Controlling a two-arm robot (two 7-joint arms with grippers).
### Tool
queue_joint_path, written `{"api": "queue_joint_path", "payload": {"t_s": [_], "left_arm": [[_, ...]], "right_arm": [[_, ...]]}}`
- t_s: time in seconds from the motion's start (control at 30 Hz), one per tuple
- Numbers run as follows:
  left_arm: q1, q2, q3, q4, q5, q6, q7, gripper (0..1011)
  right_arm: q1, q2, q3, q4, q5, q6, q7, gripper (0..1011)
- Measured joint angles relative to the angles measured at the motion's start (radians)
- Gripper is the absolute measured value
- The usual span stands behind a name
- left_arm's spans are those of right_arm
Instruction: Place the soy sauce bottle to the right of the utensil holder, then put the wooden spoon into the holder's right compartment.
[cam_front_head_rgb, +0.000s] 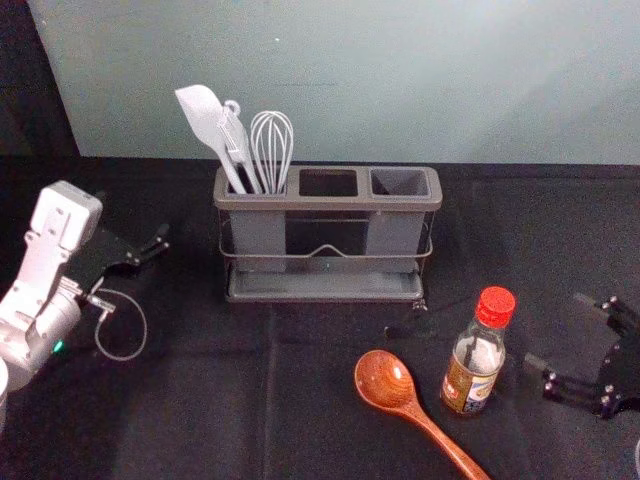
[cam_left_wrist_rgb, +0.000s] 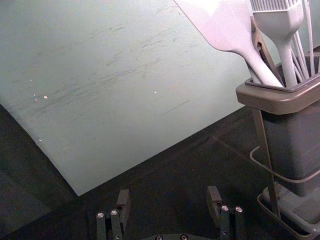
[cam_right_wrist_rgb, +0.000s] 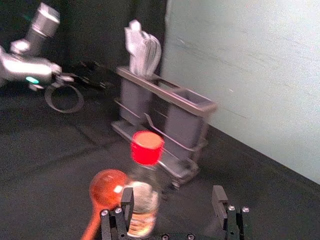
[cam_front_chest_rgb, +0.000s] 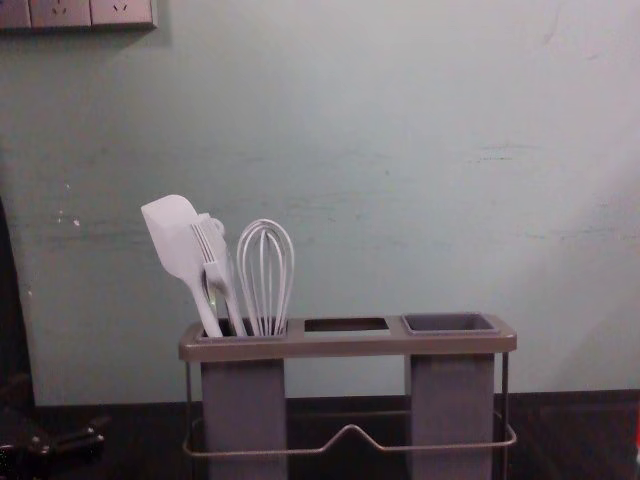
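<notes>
One soy sauce bottle (cam_front_head_rgb: 474, 362) stands beside the wooden spoon (cam_front_head_rgb: 385, 380), toward the surface's (cam_front_head_rgb: 210, 400) front edge. The right pincer (cam_front_head_rgb: 560, 330) hangs open toward the right edge, the left pincer (cam_front_head_rgb: 134, 217) open toward the left.

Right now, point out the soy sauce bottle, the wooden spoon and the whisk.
Soy sauce bottle (cam_front_head_rgb: 469, 386), head view, on its label.
Wooden spoon (cam_front_head_rgb: 383, 379), head view, on its bowl.
Whisk (cam_front_chest_rgb: 264, 280), chest view, on its wire loops.

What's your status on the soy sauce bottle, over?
Right gripper: jaws open, right of soy sauce bottle. Bottle upright, ungripped. Left gripper: jaws open, left of utensil holder. Wooden spoon close on bottle's left.
</notes>
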Motion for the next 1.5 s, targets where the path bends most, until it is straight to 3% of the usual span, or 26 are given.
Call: {"api": "queue_joint_path", "payload": {"t_s": [0.13, 0.27, 0.43, 0.53, 0.73, 1.03, 1.4, 1.5], "left_arm": [[0.000, 0.000, 0.000, 0.000, 0.000, 0.000, 0.000, 1005], [0.000, 0.000, 0.000, 0.000, 0.000, 0.000, 0.000, 1005], [0.000, 0.000, 0.000, 0.000, 0.000, 0.000, 0.000, 1005], [0.000, 0.000, 0.000, 0.000, 0.000, 0.000, 0.000, 1005], [0.000, 0.000, 0.000, 0.000, 0.000, 0.000, 0.000, 1005], [0.000, 0.000, 0.000, 0.000, 0.000, 0.000, 0.000, 1005], [0.000, 0.000, 0.000, 0.000, 0.000, 0.000, 0.000, 1005], [0.000, 0.000, 0.000, 0.000, 0.000, 0.000, 0.000, 1005]], "right_arm": [[-0.008, -0.004, 0.005, -0.010, 0.034, -0.025, 0.055, 1002], [0.021, -0.032, -0.016, -0.002, 0.045, -0.030, 0.088, 1002], [0.082, -0.086, -0.060, 0.027, 0.041, -0.018, 0.107, 1002], [0.134, -0.137, -0.096, 0.057, 0.029, 0.000, 0.115, 1002], [0.193, -0.212, -0.130, 0.102, 0.011, 0.019, 0.118, 1003], [0.214, -0.274, -0.132, 0.125, 0.011, 0.026, 0.121, 1002], [0.208, -0.302, -0.115, 0.125, 0.006, 0.037, 0.140, 1002], [0.206, -0.307, -0.109, 0.125, 0.001, 0.038, 0.146, 946]]}}
